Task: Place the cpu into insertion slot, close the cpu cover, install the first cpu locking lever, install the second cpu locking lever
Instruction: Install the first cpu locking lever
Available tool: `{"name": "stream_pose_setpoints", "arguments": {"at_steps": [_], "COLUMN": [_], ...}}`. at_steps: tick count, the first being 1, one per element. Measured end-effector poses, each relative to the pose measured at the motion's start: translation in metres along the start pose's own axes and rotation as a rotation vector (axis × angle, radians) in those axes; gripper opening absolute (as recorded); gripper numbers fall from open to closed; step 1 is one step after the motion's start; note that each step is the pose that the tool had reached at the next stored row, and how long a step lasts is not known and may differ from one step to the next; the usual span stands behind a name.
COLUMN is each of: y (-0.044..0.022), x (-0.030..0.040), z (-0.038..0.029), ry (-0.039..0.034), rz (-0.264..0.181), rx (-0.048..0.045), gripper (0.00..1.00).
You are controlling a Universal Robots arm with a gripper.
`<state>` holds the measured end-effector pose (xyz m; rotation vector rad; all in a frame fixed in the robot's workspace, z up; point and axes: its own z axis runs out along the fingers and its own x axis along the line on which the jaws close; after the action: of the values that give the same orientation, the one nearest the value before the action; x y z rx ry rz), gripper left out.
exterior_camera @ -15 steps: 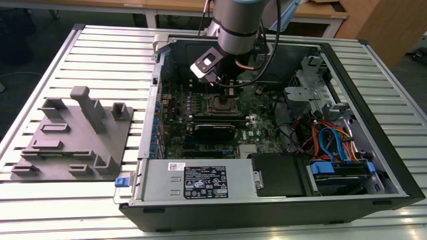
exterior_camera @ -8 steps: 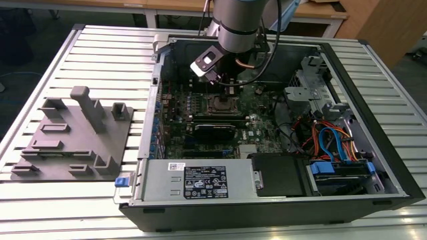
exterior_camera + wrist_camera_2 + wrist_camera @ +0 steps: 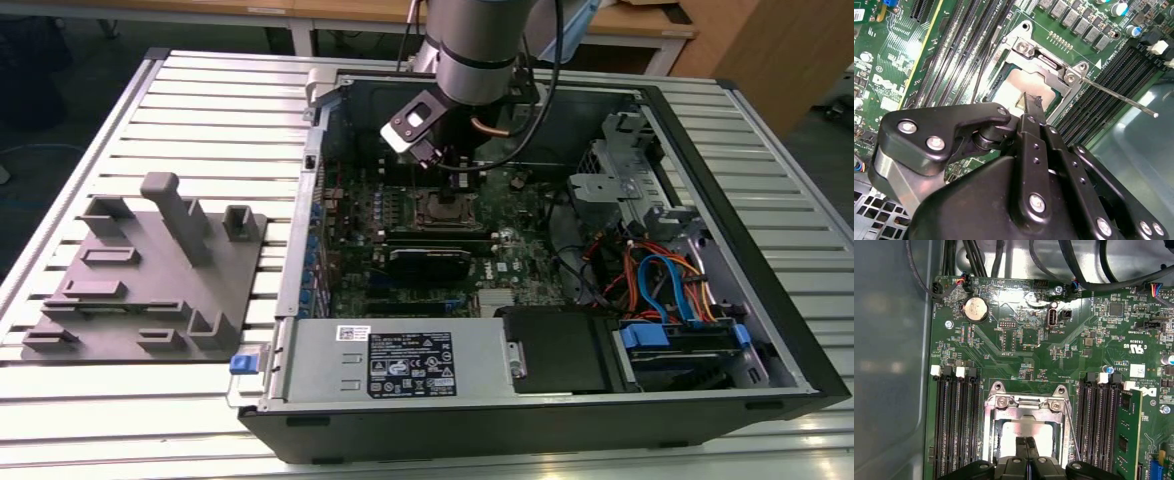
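**One arm at the processor socket of an open computer case**

Exterior view, from its left to its right: one grey fixture tray (image 3: 147,270) lies on the slatted table (image 3: 200,110), just beside one open computer case (image 3: 534,430). One robot arm (image 3: 474,50) reaches down into the case, over the insertion slot (image 3: 445,208). One silver power supply (image 3: 400,365) sits along the case's near wall, and a bundle of red, orange and blue cables (image 3: 667,285) lies toward the exterior view's right.

First wrist view: the green motherboard (image 3: 1019,340) carries one round coin cell (image 3: 976,309) and two banks of long black memory slots, one on each side of the insertion slot (image 3: 998,388). One green memory module (image 3: 1129,435) stands in the right bank. The cpu (image 3: 1011,432) lies inside the slot. Its dull silver top shows through the window of the cpu cover (image 3: 1026,402), which lies flat over it and bears two screws. The gripper (image 3: 1026,445) has its two fingers pressed together, grasping nothing, with the tips at the cpu's top.

Second wrist view: one thin locking lever (image 3: 1119,97) juts from the cover's corner, its free end over the memory slots
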<state>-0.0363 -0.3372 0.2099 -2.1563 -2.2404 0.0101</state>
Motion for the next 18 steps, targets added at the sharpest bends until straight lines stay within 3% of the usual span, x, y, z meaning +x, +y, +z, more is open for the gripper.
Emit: {"name": "stream_pose_setpoints", "arguments": {"at_steps": [2, 8, 16, 18], "y": [0.0, 0.0, -0.0001, -0.0001], "x": [0.0, 0.0, 0.0001, 0.0001], "z": [0.0, -0.0001, -0.0041, -0.0042], "ry": [-0.0004, -0.0028, -0.0032, -0.0039], "rz": [-0.01, -0.098, -0.122, -0.147], "rx": [0.0003, 0.0019, 0.0022, 0.0027], "gripper": [0.1, 0.1, 0.1, 0.1]}}
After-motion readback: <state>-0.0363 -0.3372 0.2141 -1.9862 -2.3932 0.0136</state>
